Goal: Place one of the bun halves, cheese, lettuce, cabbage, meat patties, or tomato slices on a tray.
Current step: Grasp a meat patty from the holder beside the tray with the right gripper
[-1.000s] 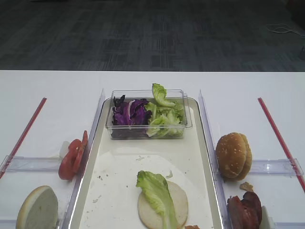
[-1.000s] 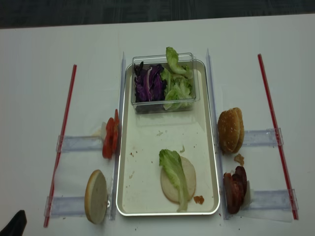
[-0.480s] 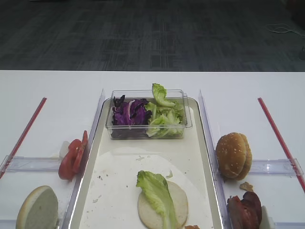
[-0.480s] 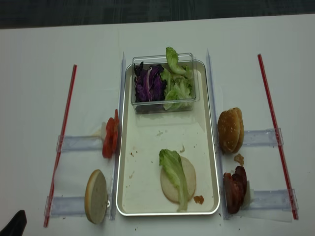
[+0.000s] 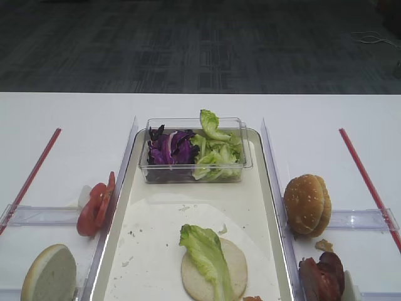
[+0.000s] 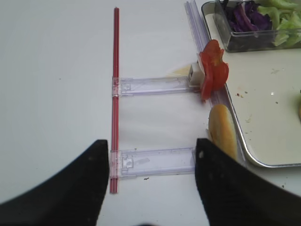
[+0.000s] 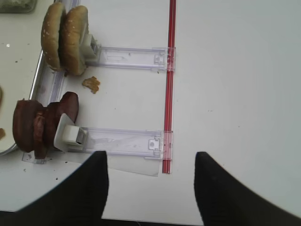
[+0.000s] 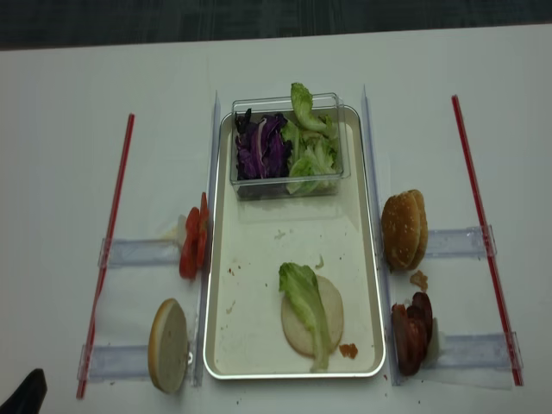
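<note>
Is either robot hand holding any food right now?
No. The right hand and left hand are both open over bare table, holding nothing.

The right gripper has its jaws spread wide, with nothing between them. Its two dark fingers enter the right wrist view from the lower edge and they point forward, above the table. The left gripper looks the same: jaws wide apart and empty, two dark fingers rising from the lower edge. In the realsense view only a small dark part shows at the lower left corner
</note>
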